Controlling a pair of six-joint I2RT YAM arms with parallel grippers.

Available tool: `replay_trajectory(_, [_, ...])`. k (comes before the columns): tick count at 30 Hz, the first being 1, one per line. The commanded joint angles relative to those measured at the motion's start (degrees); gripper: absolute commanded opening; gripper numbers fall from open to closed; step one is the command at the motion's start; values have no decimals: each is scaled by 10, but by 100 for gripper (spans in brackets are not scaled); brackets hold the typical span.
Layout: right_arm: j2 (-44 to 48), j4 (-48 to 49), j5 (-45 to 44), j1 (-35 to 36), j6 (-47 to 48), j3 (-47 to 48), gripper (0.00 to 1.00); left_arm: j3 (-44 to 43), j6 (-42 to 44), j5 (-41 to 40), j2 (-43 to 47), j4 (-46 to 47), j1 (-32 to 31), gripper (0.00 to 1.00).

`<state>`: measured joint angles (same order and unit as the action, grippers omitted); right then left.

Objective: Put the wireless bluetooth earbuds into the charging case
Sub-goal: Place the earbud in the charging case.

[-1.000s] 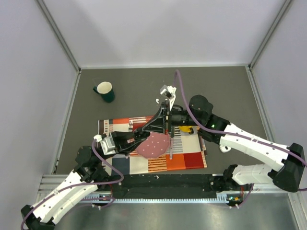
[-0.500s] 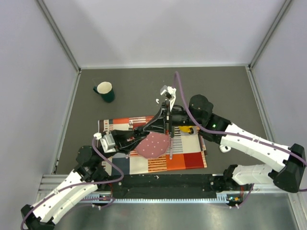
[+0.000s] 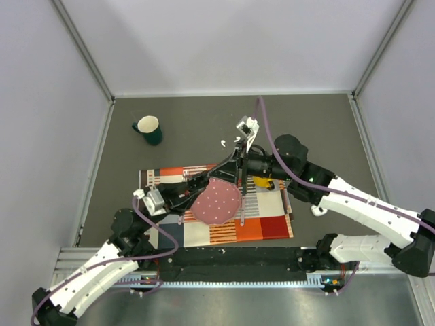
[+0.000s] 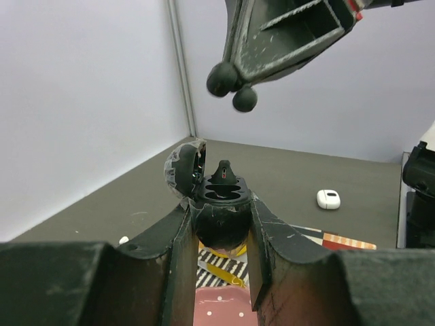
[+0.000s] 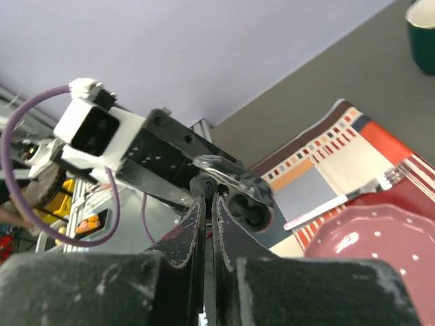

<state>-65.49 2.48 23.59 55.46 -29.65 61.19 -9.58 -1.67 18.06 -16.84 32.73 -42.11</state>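
Note:
My left gripper [image 4: 219, 212] is shut on a black oval case [image 4: 217, 193] and holds it off the table, its lid [image 4: 180, 166] swung open over two empty sockets. My right gripper [image 4: 231, 85] hangs just above it, shut, with a small black bit [image 4: 221, 79] at its tips; this bit [image 5: 202, 185] also shows in the right wrist view, beside the black case [image 5: 248, 204]. The white charging case [image 3: 318, 210] lies closed on the table at the right. Two tiny white earbuds [image 3: 223, 143] lie on the table beyond the cloth.
A patterned cloth [image 3: 265, 224] covers the near middle of the table, with a pink dotted plate [image 3: 216, 202] and a yellow item [image 3: 265, 183] on it. A dark green mug [image 3: 148, 129] stands at the back left. Walls close in the table.
My right arm has shifted a little to the right and away, so more of the pink plate shows. The left gripper keeps its hold on the black case, almost unmoved.

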Motion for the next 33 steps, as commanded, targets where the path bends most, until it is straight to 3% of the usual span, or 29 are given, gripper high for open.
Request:
replay_trajectory(1, [33, -12, -96, 6, -31, 10, 0, -1, 9, -17, -13, 63, -3, 0])
replay_trajectory(7, [41, 2, -151, 10, -116, -2, 0, 4, 36, -14, -40, 78, -3, 0])
replay_trajectory(10, [20, -95, -231, 37, -139, 59, 0, 10, 38, -19, -47, 99, -3, 0])
replay_trajectory(11, [12, -166, -272, 60, -159, 104, 0, 11, 40, -22, -49, 106, -3, 0])
replay_trajectory(12, [0, -183, -334, 75, -163, 118, 0, 11, 40, -24, -48, 106, -3, 0])
replay_trajectory(17, [-24, -241, -428, 126, -236, 177, 0, 12, 43, -45, -43, 109, -3, 0])
replay_trajectory(27, [-50, -310, -463, 131, -403, 191, 0, 14, 51, -58, -28, 102, -3, 0])
replay_trajectory(33, [-75, -384, -462, 131, -419, 257, 0, 14, 50, -59, -26, 102, -3, 0])
